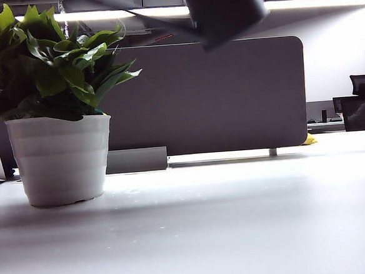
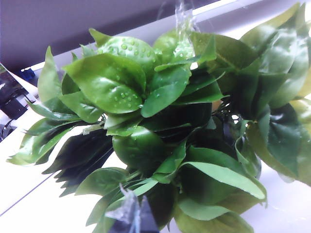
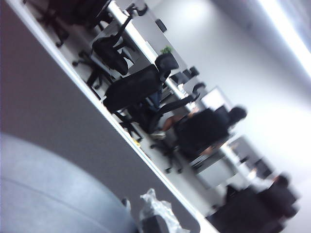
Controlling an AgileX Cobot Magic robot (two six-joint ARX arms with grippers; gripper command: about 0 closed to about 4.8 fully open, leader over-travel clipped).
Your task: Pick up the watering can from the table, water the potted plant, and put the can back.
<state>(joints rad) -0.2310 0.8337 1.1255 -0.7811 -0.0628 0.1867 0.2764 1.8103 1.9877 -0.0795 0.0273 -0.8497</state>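
The potted plant [image 1: 55,108] is standing on the white tabletop [image 1: 226,228], in front of the dark grey partition panel [image 1: 230,96] that is running along the tabletop's far edge. Its white ribbed pot [image 1: 60,158] is resting upright on the tabletop, and its bright-green leaves are spreading above the rim and out toward the panel. The watering can [image 1: 223,8] is hanging in the air, clear of the tabletop, above the panel's top edge and higher than the plant's foliage; it is tilted, with its dark body blurred and its thin spout pointing toward the plant. The left gripper [image 2: 133,213] is hovering just above the plant, looking down on leaves that are carrying water droplets; only plastic-wrapped tips are showing at the frame edge, and its fingers are fully closed, holding nothing. The right gripper [image 3: 155,213] is appearing beside the curved grey body of the watering can in the right wrist view, with the panel's top edge and blurred office chairs [image 3: 131,87] beyond it; its fingers are pressed together, and what they are gripping is not visible.
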